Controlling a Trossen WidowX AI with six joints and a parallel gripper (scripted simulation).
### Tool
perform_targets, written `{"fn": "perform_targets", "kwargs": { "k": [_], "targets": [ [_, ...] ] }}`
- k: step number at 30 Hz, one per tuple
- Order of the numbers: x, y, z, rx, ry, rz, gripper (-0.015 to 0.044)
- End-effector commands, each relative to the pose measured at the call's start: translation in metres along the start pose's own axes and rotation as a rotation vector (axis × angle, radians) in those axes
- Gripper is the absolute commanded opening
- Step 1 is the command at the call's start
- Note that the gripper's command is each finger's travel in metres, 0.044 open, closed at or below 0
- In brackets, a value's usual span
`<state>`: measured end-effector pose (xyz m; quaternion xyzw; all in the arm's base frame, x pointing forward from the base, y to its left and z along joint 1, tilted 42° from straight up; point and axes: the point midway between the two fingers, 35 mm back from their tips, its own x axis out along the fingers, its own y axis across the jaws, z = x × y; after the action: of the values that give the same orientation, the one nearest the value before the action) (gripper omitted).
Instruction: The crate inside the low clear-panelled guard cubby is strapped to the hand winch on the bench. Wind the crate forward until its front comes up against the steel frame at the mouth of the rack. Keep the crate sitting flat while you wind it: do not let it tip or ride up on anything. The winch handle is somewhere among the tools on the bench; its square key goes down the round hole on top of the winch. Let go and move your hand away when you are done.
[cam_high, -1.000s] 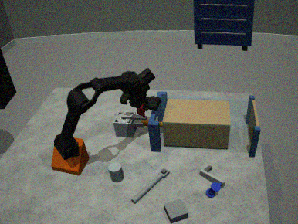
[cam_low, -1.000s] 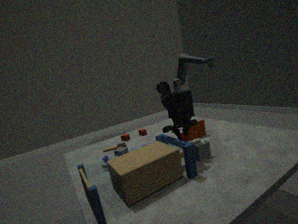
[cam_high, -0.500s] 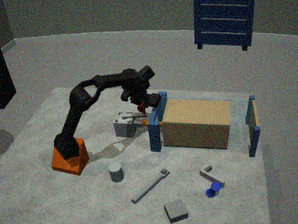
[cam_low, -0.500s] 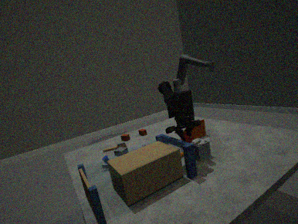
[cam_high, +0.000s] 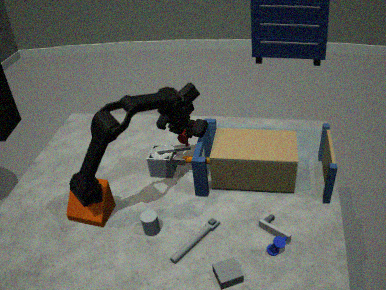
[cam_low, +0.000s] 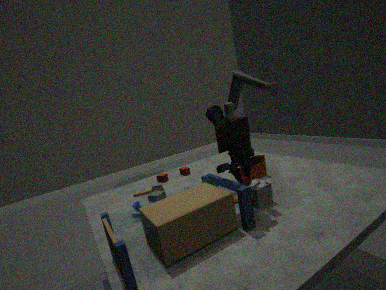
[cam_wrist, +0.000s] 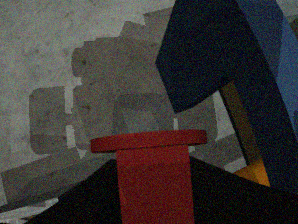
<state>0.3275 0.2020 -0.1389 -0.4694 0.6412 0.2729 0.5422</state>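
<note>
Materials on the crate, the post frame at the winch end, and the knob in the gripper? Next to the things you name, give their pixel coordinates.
Crate (cam_high: 254, 144) (cam_low: 192, 220): probably wood or cardboard; plain matte tan faces.
Post frame (cam_high: 201, 175) (cam_low: 246, 207) (cam_wrist: 210, 55): likely painted metal, though painted wood is possible; even blue colour, squared edges.
Knob (cam_high: 183, 136) (cam_low: 245, 179) (cam_wrist: 155, 185): plastic or painted metal, can't tell; uniform red, smooth flange, no obvious shine.

Mottled grey bench (cam_high: 125, 260) (cam_low: 320, 200) (cam_wrist: 30, 45) beneath winch (cam_high: 161, 167) (cam_low: 263, 195), grey cylinder (cam_high: 150, 223), long bar tool (cam_high: 194, 242), grey block (cam_high: 228, 273).

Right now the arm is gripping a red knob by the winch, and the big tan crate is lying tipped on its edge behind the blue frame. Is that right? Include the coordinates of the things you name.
Not quite: the exterior view shows the crate (cam_high: 254, 159) (cam_low: 192, 220) sitting flat, not tipped. The rest stands.
</note>
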Motion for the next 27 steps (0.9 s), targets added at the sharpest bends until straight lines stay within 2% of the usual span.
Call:
{"fn": "perform_targets", "kwargs": {
  "k": [1,27],
  "targets": [
    [0.005,0.015,0.012,-0.013,-0.018,0.017,0.0],
    [0.012,0.041,0.028,-0.013,-0.02,0.019,0.0]
  ]
}}
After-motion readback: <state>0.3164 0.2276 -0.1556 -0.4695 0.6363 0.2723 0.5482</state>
